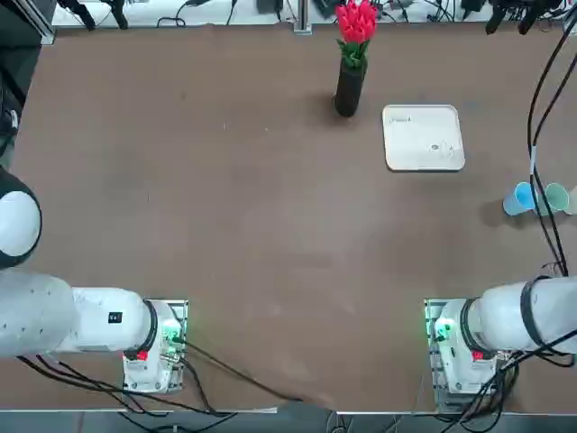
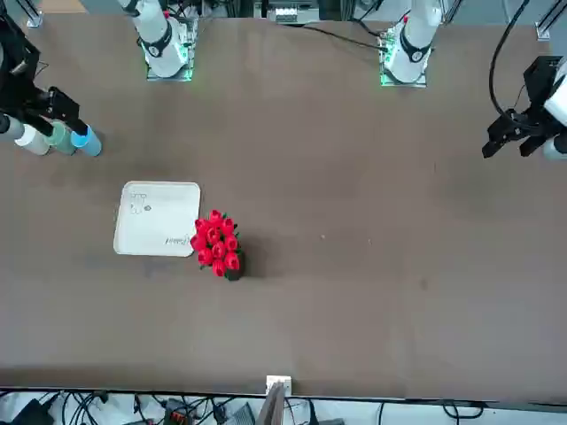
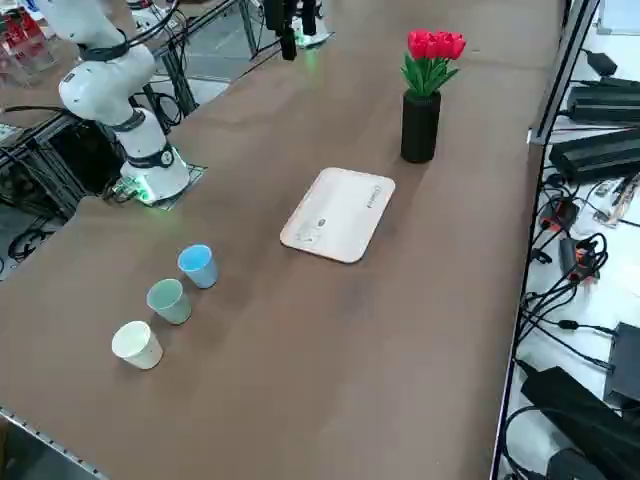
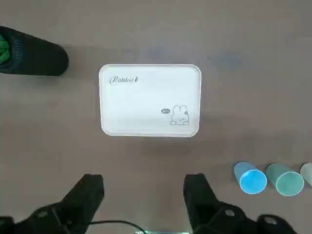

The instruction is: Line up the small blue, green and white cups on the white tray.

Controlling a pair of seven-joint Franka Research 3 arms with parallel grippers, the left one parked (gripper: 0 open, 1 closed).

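The white tray [image 1: 424, 137] [image 3: 338, 213] [image 4: 150, 100] lies flat on the brown table with nothing on it; a small rabbit mark is printed on it. The blue cup [image 3: 198, 266] [image 4: 250, 178], green cup [image 3: 168, 300] [image 4: 284, 179] and white cup [image 3: 138, 345] [image 4: 308, 174] stand in a row on the table near its right edge, apart from the tray. My right gripper [image 4: 144, 179] hangs high above the table and looks down at the tray. Its two fingers [image 4: 90, 192] are spread wide and hold nothing.
A black vase [image 1: 349, 90] [image 3: 421, 125] with red flowers stands just beside the tray, toward the table's far edge. Black cables [image 1: 541, 108] hang over the table's right side near the cups. The right arm's base [image 1: 460, 347] is at the near edge.
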